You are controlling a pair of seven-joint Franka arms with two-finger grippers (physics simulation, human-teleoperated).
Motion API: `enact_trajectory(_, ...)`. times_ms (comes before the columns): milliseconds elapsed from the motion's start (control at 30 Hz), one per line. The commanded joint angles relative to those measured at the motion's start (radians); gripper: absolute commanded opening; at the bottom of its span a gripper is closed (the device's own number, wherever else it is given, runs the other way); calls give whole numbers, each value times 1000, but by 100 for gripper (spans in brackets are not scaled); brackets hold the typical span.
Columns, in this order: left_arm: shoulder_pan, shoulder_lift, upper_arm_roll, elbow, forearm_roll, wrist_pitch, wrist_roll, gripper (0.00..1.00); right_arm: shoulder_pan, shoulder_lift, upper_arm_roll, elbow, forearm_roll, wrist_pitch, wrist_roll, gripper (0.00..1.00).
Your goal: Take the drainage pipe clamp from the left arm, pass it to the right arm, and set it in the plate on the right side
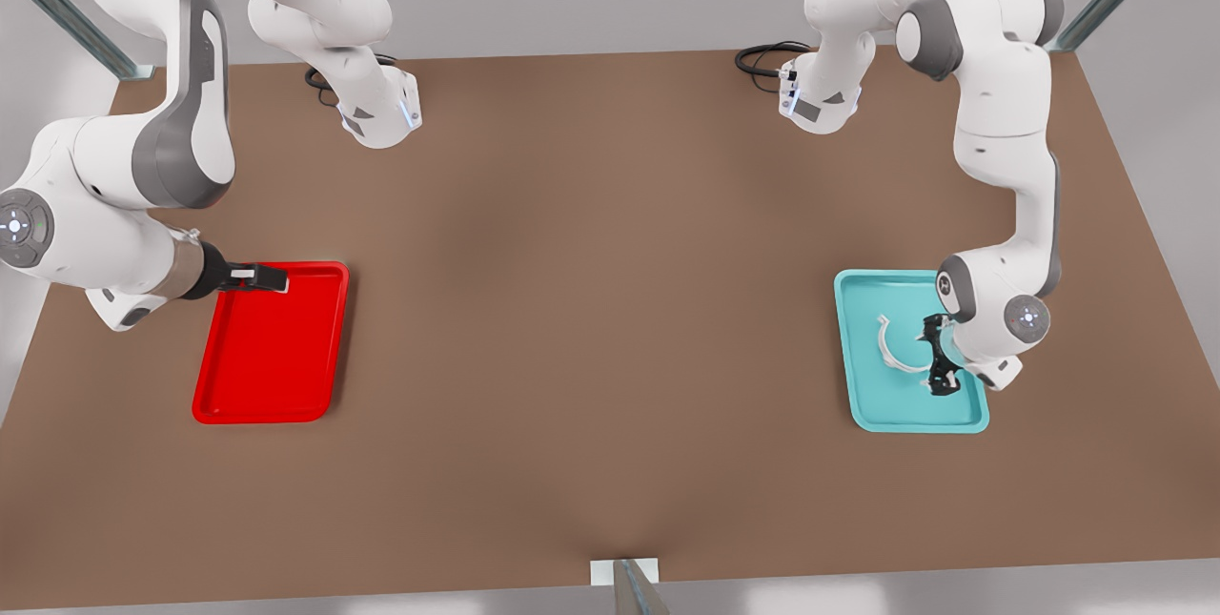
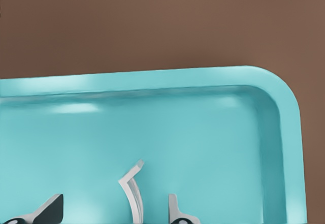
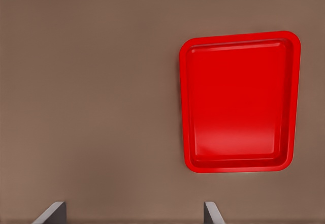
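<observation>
The thin white half-ring drainage pipe clamp (image 1: 893,348) lies in the teal rectangular tray (image 1: 863,405) at the front view's right, and the left arm's black two-finger hand (image 1: 939,358) is low over it with its fingers apart, one end of the strip between them — a thin curved edge like that could, I'd say, squirt sideways or tip up as the fingers close. The right arm's hand (image 1: 272,278) waits, fingers apart, above the far rim of the bright red shallow plate (image 1: 224,400), well across the brown tabletop (image 1: 591,310) — so a skewed or weak grip now would likely make the pass awkward, or drop the clamp mid-table.
</observation>
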State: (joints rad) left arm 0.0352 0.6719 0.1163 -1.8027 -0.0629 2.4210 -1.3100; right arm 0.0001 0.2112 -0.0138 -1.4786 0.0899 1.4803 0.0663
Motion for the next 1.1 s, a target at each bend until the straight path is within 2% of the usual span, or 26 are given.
enact_trajectory(0,3,3,0,0,2,35,-253,100,0,-1,0,0,1,-2,-2,100)
enact_trajectory(233,3,18,0,0,12,21,-222,97,1,2,0,0,1,-2,-2,100)
enact_trajectory(267,3,18,0,0,12,21,-222,83,1,2,0,0,1,-2,-2,100)
enact_trajectory(300,3,18,0,0,12,21,-222,63,1,0,0,0,1,-2,-2,100)
enact_trajectory(333,3,20,0,0,12,21,-224,50,1,0,0,0,1,-2,-2,100)
enact_trajectory(500,3,20,0,0,12,21,-224,46,1,0,0,-6,1,-3,-2,100)
enact_trajectory(567,3,18,0,0,12,21,-227,28,1,0,0,-6,1,-3,-2,100)
enact_trajectory(600,3,15,0,0,12,18,-226,24,1,0,1,-6,1,-3,-2,100)
enact_trajectory(633,2,6,-1,2,12,-2,-224,21,1,0,0,-6,1,-3,-2,100)
enact_trajectory(867,-3,-8,-1,5,15,-3,-192,21,1,0,1,-11,1,-3,-2,100)
enact_trajectory(1067,-9,-29,-13,23,11,-80,-190,21,1,0,1,-11,2,-2,-2,100)
